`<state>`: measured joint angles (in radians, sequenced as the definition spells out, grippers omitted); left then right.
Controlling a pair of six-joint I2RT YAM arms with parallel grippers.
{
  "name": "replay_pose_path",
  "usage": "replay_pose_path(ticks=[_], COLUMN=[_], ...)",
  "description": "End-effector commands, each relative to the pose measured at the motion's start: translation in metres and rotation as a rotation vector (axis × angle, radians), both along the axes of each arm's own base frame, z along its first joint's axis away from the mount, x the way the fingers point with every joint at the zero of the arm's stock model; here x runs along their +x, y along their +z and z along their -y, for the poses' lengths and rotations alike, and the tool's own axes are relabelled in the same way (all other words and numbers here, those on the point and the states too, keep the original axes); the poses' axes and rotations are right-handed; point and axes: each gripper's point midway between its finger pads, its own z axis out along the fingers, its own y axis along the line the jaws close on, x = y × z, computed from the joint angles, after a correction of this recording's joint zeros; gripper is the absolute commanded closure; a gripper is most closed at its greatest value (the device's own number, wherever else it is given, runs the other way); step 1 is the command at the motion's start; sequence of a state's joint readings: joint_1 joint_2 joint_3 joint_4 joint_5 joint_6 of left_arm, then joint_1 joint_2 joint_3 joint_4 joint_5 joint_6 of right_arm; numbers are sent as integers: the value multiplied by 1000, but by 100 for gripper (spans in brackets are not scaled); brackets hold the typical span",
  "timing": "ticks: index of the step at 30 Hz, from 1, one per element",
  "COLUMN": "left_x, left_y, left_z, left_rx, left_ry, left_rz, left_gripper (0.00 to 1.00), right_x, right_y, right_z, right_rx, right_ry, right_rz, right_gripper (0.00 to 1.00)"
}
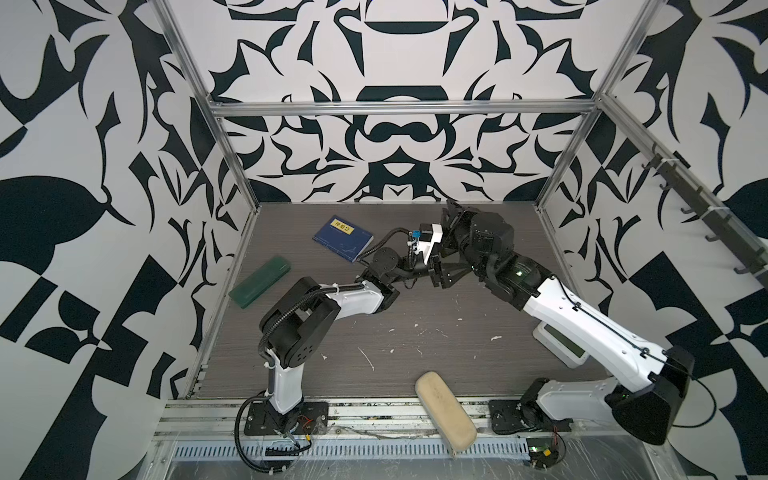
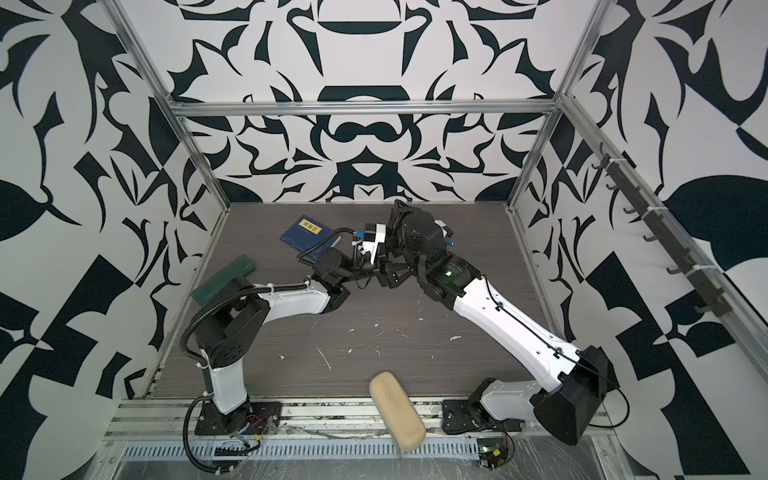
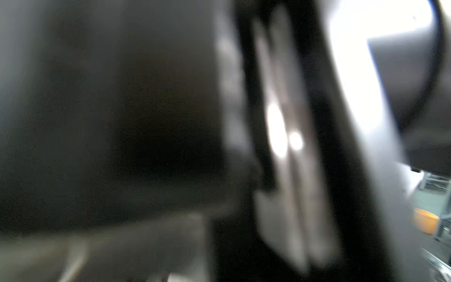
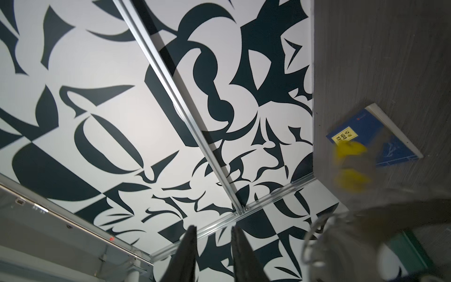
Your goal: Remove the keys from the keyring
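Both arms meet above the back middle of the table. In the right wrist view the keyring [image 4: 341, 244] is a blurred grey disc fringed with wire rings, in the air close beside my right gripper [image 4: 212, 227]. The yellow key tag [image 4: 351, 166] shows blurred just above the disc. My right gripper [image 1: 451, 210] points up at the back wall, open, with nothing between its fingers. My left gripper [image 1: 441, 272] sits right below it. Its wrist view is filled by the blurred black body of my right gripper, very close. Neither top view shows the keyring or the keys.
A blue book [image 1: 343, 237] lies at the back left and a green case [image 1: 259, 282] by the left wall. A beige pouch [image 1: 445, 409] overhangs the front edge. A white device [image 1: 561, 343] lies under the right arm. White scraps [image 1: 419, 332] dot the table.
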<state>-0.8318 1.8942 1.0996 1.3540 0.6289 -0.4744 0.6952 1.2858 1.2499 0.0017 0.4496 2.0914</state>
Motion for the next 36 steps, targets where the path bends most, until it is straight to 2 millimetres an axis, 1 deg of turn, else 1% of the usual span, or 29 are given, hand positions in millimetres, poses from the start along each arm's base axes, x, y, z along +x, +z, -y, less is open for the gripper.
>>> replay_pose_path(ticks=[1, 13, 15, 16, 18, 19, 22, 24, 25, 26, 28, 30, 31, 33, 35, 36], left_x=[-15, -10, -9, -8, -1, 7, 32, 42, 48, 54, 54, 62, 62, 65, 68, 68], left_y=[20, 24, 24, 25, 25, 24, 10, -5, -12, -22, -39, -59, -68, -94, -115, -122], left_z=[-10, -19, -18, -18, -21, -25, -45, -61, -66, -70, -71, -73, -73, -76, -81, -82], left_rx=[-63, -66, -68, -69, -69, -66, -23, 28, 59, 105, 202, 306, 359, 489, 584, 619], left_ry=[-32, -10, -12, -11, -8, 13, 111, 185, 215, 252, 269, 320, 326, 355, 388, 395], left_rz=[62, 58, 58, 53, 23, -14, -124, -170, -205, -255, -289, -373, -397, -478, -537, -556], left_gripper=[25, 23, 23, 23, 23, 24, 26, 20, 19, 19, 18, 17, 17, 16, 16, 12], right_x=[-2, -5, -5, -5, -6, -6, -10, -17, -20, -24, -32, -39, -41, -44, -46, -45], right_y=[17, 23, 24, 26, 27, 26, 22, 12, 8, 1, -15, -40, -51, -84, -111, -128], right_z=[5, 17, 17, 18, 21, 23, 44, 66, 77, 88, 101, 108, 110, 112, 116, 116], right_rx=[69, 79, 82, 83, 82, 79, 58, 31, 7, -24, -72, -103, -117, -165, -234, -257], right_ry=[-14, -38, -34, -35, -38, -42, -83, -132, -161, -184, -203, -200, -196, -163, -129, -102], right_rz=[47, 76, 81, 86, 89, 87, 81, 68, 60, 40, -6, -68, -90, -175, -238, -277], right_gripper=[67, 63, 64, 66, 67, 68, 67, 67, 67, 67, 67, 67, 67, 67, 68, 67])
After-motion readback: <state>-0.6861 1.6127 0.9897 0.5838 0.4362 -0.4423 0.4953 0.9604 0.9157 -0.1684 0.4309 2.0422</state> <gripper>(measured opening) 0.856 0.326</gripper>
